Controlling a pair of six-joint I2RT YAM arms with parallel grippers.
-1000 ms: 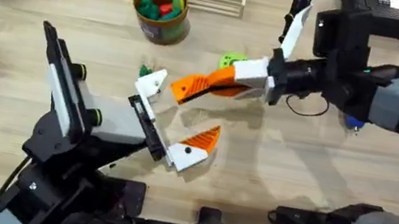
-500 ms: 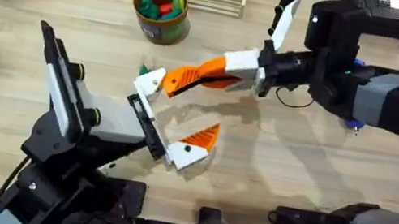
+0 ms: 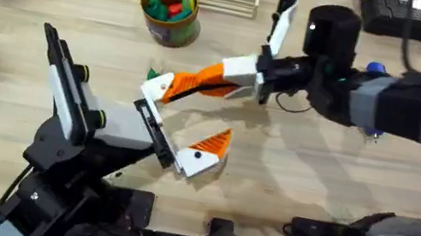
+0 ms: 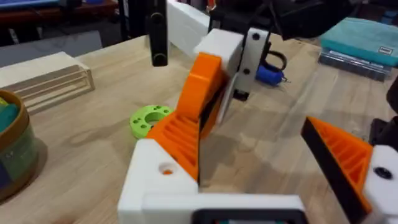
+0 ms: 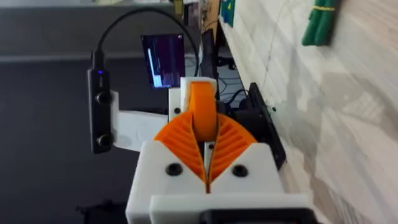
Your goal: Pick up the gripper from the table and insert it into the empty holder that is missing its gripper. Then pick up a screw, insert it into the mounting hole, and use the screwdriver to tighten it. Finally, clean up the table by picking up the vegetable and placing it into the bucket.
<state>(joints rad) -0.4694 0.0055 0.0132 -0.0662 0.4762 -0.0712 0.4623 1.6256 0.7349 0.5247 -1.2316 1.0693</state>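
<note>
gripper (image 3: pixel 199 81) seemingly touching holder (image 3: pixel 157 88)

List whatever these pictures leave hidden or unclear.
- Overhead: the screwdriver lies mostly hidden under the right arm.
- Overhead: the vegetable is largely covered by the holder.
- Left wrist: the bucket is cut off by the edge.
- Overhead: whether the orange tip is seated in the holder is too small to tell.

Even, bright overhead room light; the table (image 3: pixel 312 179) reads clean with only soft diffuse shadows under the right arm (image 3: pixel 405 100) and no real glare. That arm is motion-smeared in the overhead view, and the arm bases along the bottom edge sit dark. Both wrist views are soft, near parts blurred, and the right wrist background goes dim.
</note>
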